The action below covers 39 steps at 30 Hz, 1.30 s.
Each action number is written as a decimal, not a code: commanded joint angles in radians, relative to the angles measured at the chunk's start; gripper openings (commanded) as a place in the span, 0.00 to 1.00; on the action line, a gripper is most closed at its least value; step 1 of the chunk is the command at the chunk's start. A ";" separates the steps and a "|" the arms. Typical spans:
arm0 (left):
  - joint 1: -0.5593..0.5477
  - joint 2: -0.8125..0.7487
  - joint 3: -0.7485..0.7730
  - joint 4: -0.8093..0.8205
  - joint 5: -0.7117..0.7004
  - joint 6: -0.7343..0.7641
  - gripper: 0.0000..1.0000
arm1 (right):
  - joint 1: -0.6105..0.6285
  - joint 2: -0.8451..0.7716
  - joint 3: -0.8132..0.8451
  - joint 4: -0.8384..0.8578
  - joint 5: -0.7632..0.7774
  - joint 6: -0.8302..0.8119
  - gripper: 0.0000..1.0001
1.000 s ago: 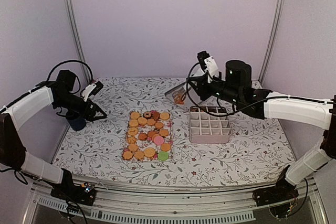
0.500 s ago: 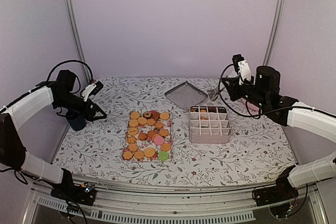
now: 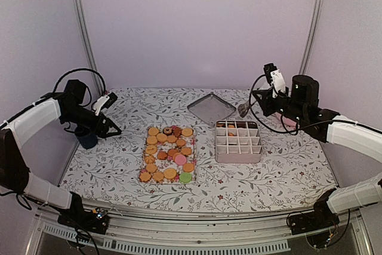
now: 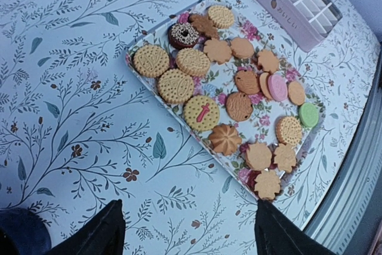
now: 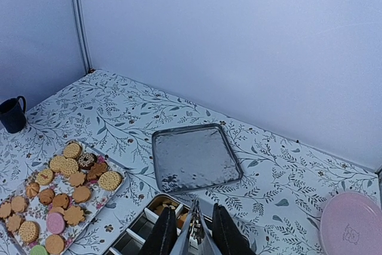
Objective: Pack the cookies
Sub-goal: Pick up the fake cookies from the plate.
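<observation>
Two dozen or so cookies (image 3: 169, 154) lie on a tray (image 4: 222, 95) mid worktop (image 3: 280, 171), long axis near to far. The left end effector (image 3: 112, 128), fingers apart, hovers left of them. The right end effector (image 5: 195, 237) pinches a silvery piece (image 5: 194, 219) beyond the box (image 3: 239, 141).

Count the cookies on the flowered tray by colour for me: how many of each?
Orange-golden to brown cookies: 18
Pink cookie: 1
Green cookie: 1
Dark chocolate cookie: 1
Total on the tray: 21
</observation>
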 commanded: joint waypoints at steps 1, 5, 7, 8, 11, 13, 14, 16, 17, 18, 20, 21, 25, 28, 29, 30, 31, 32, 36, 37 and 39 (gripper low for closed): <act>0.005 -0.012 -0.017 0.020 -0.005 0.013 0.76 | 0.056 0.036 0.047 0.034 -0.046 0.020 0.00; 0.007 -0.014 -0.025 0.027 -0.020 0.013 0.95 | 0.177 0.130 0.133 0.045 -0.031 0.000 0.02; 0.010 -0.012 -0.025 0.030 -0.030 0.015 0.96 | 0.233 0.196 0.184 0.063 -0.035 -0.002 0.04; 0.011 -0.009 -0.022 0.031 -0.032 0.015 0.96 | 0.272 0.232 0.210 0.071 -0.039 -0.002 0.06; 0.017 0.008 -0.006 0.022 -0.031 0.015 0.97 | 0.348 0.347 0.296 0.095 -0.046 -0.002 0.11; 0.021 0.019 0.000 0.015 -0.026 0.013 0.97 | 0.387 0.427 0.344 0.109 -0.051 0.001 0.14; 0.024 0.021 -0.001 0.015 -0.024 0.011 0.97 | 0.403 0.463 0.378 0.112 -0.057 0.004 0.15; 0.030 0.022 -0.007 0.018 -0.019 0.006 0.97 | 0.434 0.527 0.427 0.113 -0.064 0.009 0.18; 0.034 0.022 -0.012 0.020 -0.018 0.005 0.98 | 0.445 0.557 0.445 0.114 -0.064 0.008 0.22; 0.036 0.020 -0.018 0.023 -0.019 0.002 0.99 | 0.455 0.582 0.460 0.114 -0.064 0.008 0.24; 0.042 0.015 -0.031 0.031 -0.022 0.001 0.99 | 0.463 0.628 0.487 0.113 -0.071 0.008 0.26; 0.044 0.011 -0.035 0.034 -0.022 0.001 0.99 | 0.463 0.644 0.495 0.113 -0.070 0.011 0.26; 0.043 0.000 -0.051 0.045 -0.030 0.002 0.99 | 0.464 0.673 0.517 0.110 -0.015 -0.005 0.27; 0.044 -0.003 -0.055 0.046 -0.032 0.006 0.99 | 0.460 0.677 0.529 0.107 0.028 -0.035 0.27; 0.044 -0.003 -0.055 0.046 -0.032 0.006 0.99 | 0.454 0.679 0.532 0.103 0.035 -0.040 0.28; 0.044 -0.002 -0.056 0.046 -0.032 0.008 0.99 | 0.450 0.681 0.536 0.099 0.040 -0.045 0.28; 0.044 -0.002 -0.057 0.048 -0.032 0.007 0.99 | 0.444 0.683 0.536 0.096 0.043 -0.047 0.29; 0.045 -0.003 -0.058 0.049 -0.031 0.007 0.99 | 0.439 0.685 0.535 0.092 0.048 -0.050 0.30; 0.044 -0.009 -0.061 0.049 -0.029 0.010 0.99 | 0.418 0.697 0.530 0.081 0.043 -0.048 0.33; 0.044 -0.011 -0.063 0.049 -0.029 0.012 0.99 | 0.414 0.703 0.529 0.080 0.042 -0.047 0.34; 0.044 -0.013 -0.063 0.050 -0.029 0.012 0.99 | 0.406 0.714 0.527 0.077 0.039 -0.041 0.34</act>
